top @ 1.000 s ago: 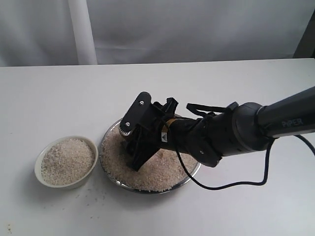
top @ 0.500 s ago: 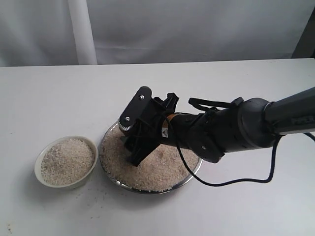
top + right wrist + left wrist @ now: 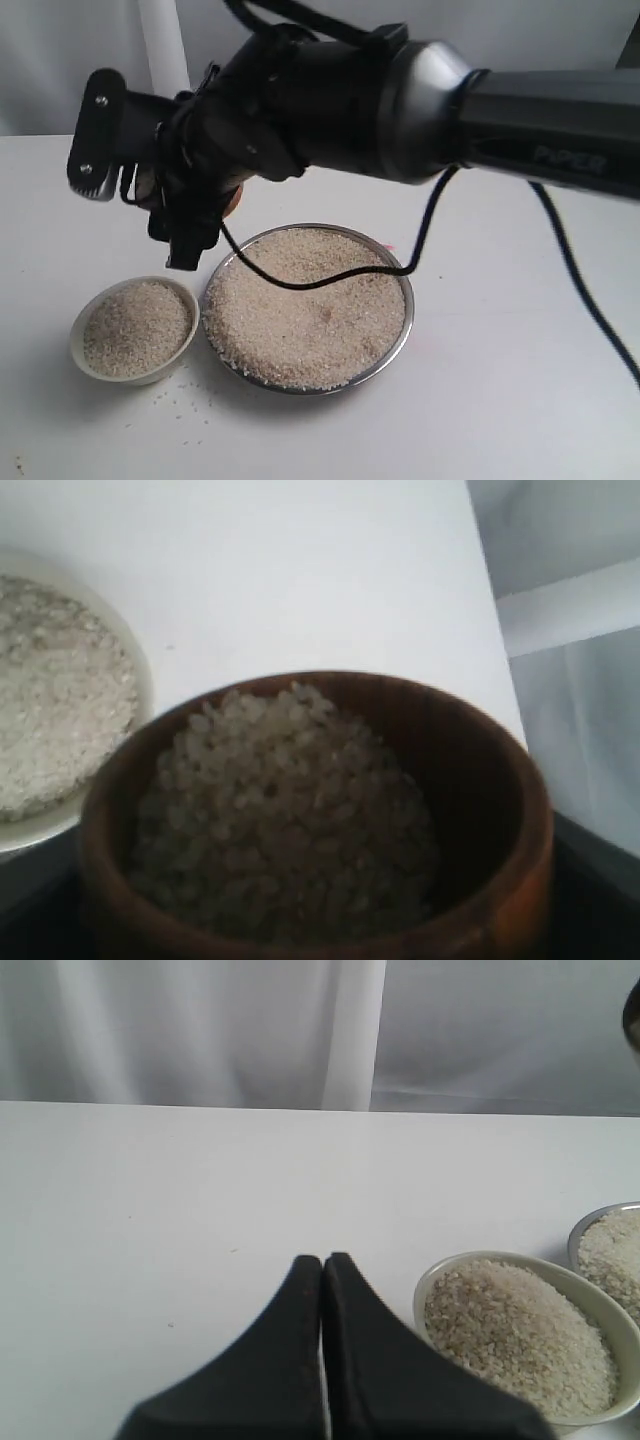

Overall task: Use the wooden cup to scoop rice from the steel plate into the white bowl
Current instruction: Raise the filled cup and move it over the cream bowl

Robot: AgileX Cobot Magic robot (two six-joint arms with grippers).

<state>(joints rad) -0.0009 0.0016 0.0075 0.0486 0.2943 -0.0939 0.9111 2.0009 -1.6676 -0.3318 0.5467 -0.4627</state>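
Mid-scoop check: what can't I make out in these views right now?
Wooden cup: exterior view, mostly hidden behind the right pincer.
Steel plate: left wrist view, cut off by the frame edge.
Pincer's hold on the cup: right wrist view, below the frame, blurred.

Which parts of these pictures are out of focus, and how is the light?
Right wrist view: the wooden cup and its rice look soft. Left wrist view: the dark fingers blur, the white bowl is sharp. Exterior view: even light, soft shadows.

exterior looks down; wrist views close; all share white bowl (image 3: 135, 378).
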